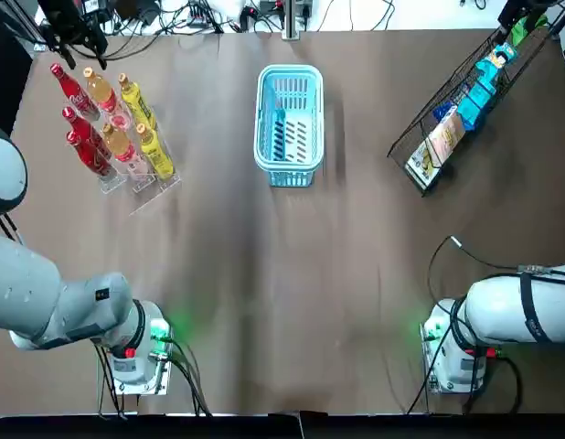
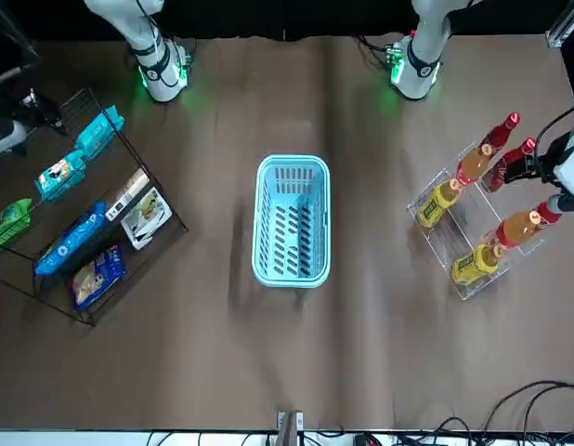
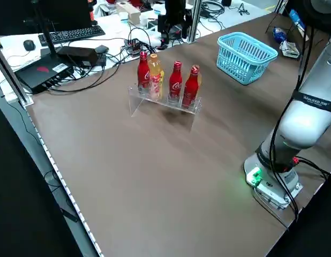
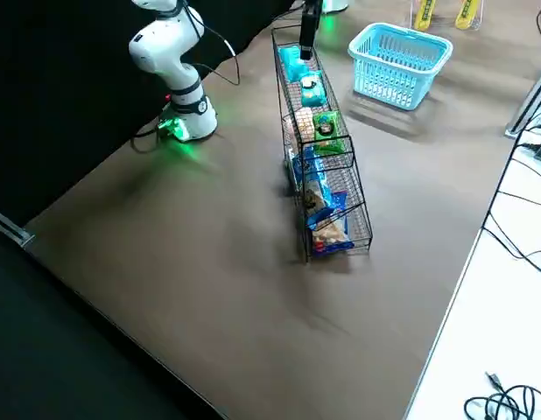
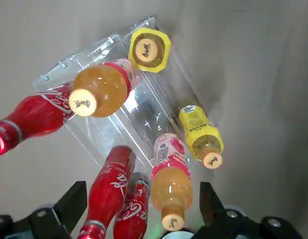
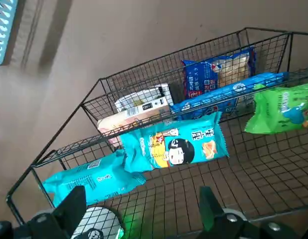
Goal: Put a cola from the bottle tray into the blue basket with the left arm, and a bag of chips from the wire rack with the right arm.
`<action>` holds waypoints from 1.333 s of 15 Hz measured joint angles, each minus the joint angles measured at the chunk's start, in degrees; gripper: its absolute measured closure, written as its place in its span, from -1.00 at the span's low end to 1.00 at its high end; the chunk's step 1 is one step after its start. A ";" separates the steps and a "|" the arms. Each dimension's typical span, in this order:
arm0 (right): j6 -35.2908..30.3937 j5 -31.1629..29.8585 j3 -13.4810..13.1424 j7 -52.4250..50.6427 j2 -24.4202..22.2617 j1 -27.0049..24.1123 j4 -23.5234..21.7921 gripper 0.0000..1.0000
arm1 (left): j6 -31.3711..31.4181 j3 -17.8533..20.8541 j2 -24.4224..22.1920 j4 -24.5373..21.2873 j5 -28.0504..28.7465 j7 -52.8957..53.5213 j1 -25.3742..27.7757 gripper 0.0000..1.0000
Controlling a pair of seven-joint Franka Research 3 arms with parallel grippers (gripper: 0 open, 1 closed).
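While the left gripper [image 5: 141, 201] hangs over the bottle tray [image 5: 144, 109] with fingers apart, a red cola [image 5: 113, 181] stands just beneath it: rigid, slick, probably weighty, best clasped below its cap. Likewise spread above the wire rack [image 6: 273, 169], the right gripper [image 6: 141, 204] faces a teal chips bag [image 6: 174, 144], light and crushable; pinch 1 edge gently.

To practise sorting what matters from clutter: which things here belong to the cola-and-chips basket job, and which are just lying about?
Belong to the job:
cola bottles, bottle tray, blue basket, wire rack, snack bags, left gripper open above the bottles, right gripper open over the rack.

Not part of it:
yellow bottles, orange bottles, keyboard, cables.
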 joint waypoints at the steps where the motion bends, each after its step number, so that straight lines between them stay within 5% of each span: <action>1: 0.14 -0.08 0.11 -0.01 0.27 0.01 -0.44 -1.00 | 1.09 0.01 -0.24 -1.16 0.00 0.72 0.16 -0.99; 16: 2.21 -0.26 0.30 -0.28 4.33 0.03 -2.38 -0.50 | 10.03 0.15 -13.25 -21.96 0.75 3.12 7.80 -0.99; 19: 3.66 -0.28 0.31 -0.30 4.89 0.03 -3.17 -0.49 | 10.60 0.06 -15.41 -24.14 0.76 3.13 9.51 -0.93; 20: 4.01 -0.31 0.31 -0.30 4.92 0.03 -3.31 -0.44 | 10.67 0.06 -15.63 -24.32 0.76 3.12 9.58 -0.77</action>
